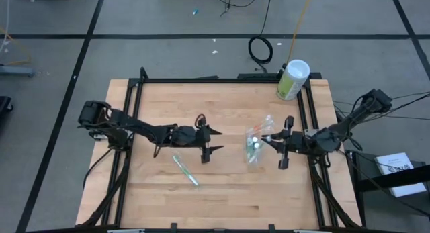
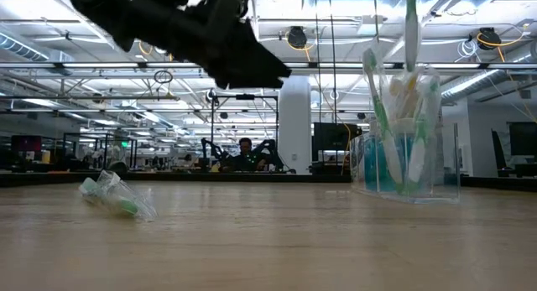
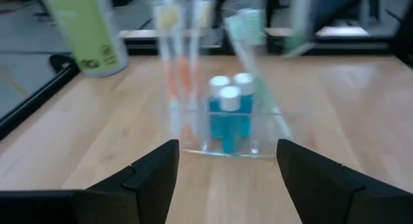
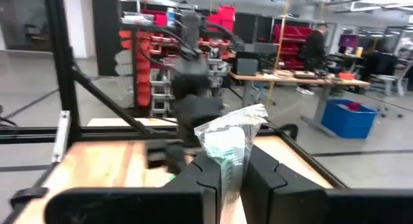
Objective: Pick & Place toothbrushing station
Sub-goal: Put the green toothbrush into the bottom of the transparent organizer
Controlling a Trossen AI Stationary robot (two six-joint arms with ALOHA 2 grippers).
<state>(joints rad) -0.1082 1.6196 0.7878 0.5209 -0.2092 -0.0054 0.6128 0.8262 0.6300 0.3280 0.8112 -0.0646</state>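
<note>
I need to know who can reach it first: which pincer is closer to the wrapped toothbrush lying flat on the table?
Left. The left pincer, open, hangs just beside the wrapped toothbrush. The right pincer, shut on another wrapped toothbrush, is farther away by the clear cup.

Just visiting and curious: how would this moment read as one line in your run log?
left gripper: jaws open, empty | right gripper: shut on wrapped toothbrush | clear cup: upright, holding toothbrushes | another wrapped toothbrush: on table

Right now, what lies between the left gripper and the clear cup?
Only bare table. The left wrist view shows plain wood from the open left gripper to the clear cup, and the high view agrees.
</note>
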